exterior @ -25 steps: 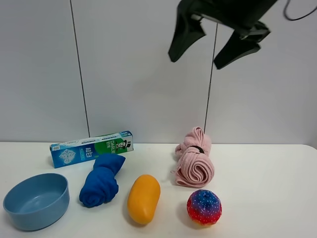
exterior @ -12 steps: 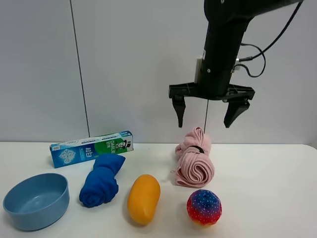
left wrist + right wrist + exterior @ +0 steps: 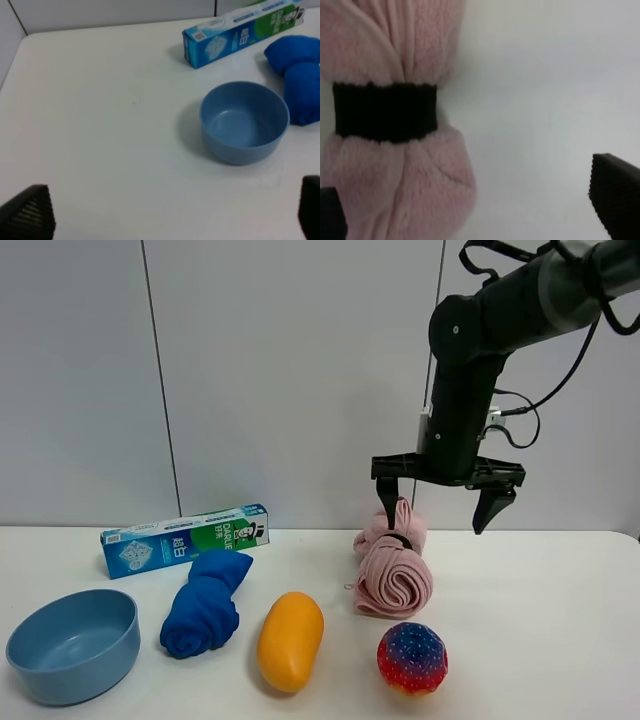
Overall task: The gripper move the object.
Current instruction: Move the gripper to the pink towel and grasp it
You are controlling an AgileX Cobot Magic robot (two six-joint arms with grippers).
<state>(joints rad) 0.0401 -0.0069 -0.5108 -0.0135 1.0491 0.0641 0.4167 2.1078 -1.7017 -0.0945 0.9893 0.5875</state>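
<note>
The pale pink rolled towel (image 3: pixel 392 568) with a black band (image 3: pixel 401 540) lies on the white table (image 3: pixel 540 620), right of centre. My right gripper (image 3: pixel 437 522) hangs open just over the towel's far end. Its left finger (image 3: pixel 389 508) is at the towel's top and its right finger (image 3: pixel 485 510) is over bare table to the right. In the right wrist view the towel (image 3: pixel 395 150) and its band (image 3: pixel 385 111) sit close to one finger, off centre of the open gripper (image 3: pixel 472 205). My left gripper (image 3: pixel 169 210) is open and empty over bare table.
An orange oval object (image 3: pixel 290 640) and a multicoloured ball (image 3: pixel 411 658) lie in front of the towel. A blue rolled cloth (image 3: pixel 205 602), a blue bowl (image 3: pixel 72 645) and a toothpaste box (image 3: pixel 185 538) are to the left. The bowl (image 3: pixel 245 122) also shows in the left wrist view.
My right gripper has come down from the top of the view to just over the towel and shifted right, staying open. The towel has not moved.
</note>
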